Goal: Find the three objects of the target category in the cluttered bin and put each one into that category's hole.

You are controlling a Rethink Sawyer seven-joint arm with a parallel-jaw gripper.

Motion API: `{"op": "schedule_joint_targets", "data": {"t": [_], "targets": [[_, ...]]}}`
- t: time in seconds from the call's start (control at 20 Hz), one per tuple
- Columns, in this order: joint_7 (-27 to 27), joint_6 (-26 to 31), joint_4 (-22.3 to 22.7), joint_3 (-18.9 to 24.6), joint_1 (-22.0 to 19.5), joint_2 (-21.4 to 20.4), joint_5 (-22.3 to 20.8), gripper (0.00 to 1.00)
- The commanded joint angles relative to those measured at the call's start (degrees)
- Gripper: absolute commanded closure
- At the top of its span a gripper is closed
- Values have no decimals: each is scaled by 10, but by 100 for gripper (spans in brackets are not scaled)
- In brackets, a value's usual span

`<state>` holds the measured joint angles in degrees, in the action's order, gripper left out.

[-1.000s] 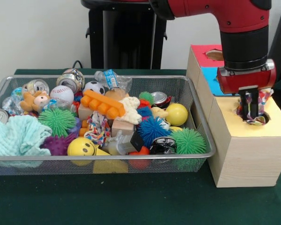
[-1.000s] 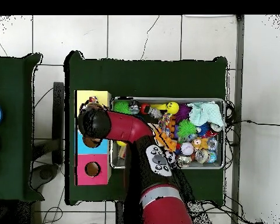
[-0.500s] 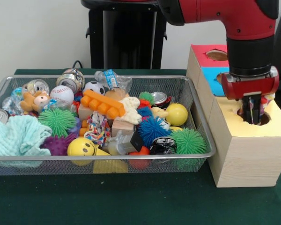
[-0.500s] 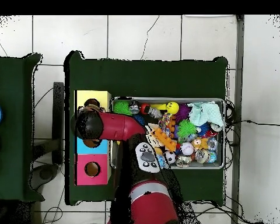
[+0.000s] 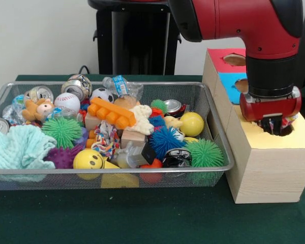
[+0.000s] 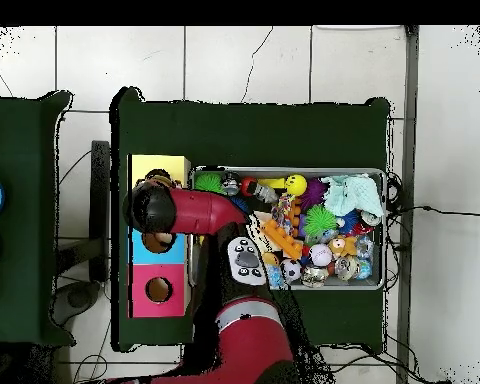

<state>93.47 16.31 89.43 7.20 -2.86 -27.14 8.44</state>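
My gripper (image 5: 272,127) hangs straight down into the round hole (image 5: 285,130) in the yellow top (image 5: 262,140) of the pale wooden box, and its tips are sunk below the rim. A scrap of dotted whitish fabric (image 5: 294,118) shows at the hole's far edge beside the gripper. Another dotted fabric piece (image 5: 105,138) lies in the middle of the wire mesh bin (image 5: 112,170), among the toys. In the overhead view the arm's wrist (image 6: 152,208) covers the hole, and only part of the yellow top (image 6: 169,166) shows.
The blue-topped box (image 5: 233,87) and red-topped box (image 5: 221,60) stand behind the yellow one. The bin holds a teal towel (image 5: 18,147), spiky balls (image 5: 205,152), a yellow smiley ball (image 5: 87,159), an orange block (image 5: 112,113), cans and a baseball (image 5: 66,101). The pedestal (image 5: 134,38) stands behind.
The gripper has sunk deeper into the yellow box's hole. The dotted fabric that bulged round it a second ago has almost gone from sight.
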Motion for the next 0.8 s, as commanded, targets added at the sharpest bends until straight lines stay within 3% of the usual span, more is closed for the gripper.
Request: {"op": "schedule_joint_targets", "data": {"t": [0.05, 0.8], "targets": [[62, -28, 20, -11, 8, 109, -46, 100], [94, -157, 27, -25, 27, 140, -40, 100]]}}
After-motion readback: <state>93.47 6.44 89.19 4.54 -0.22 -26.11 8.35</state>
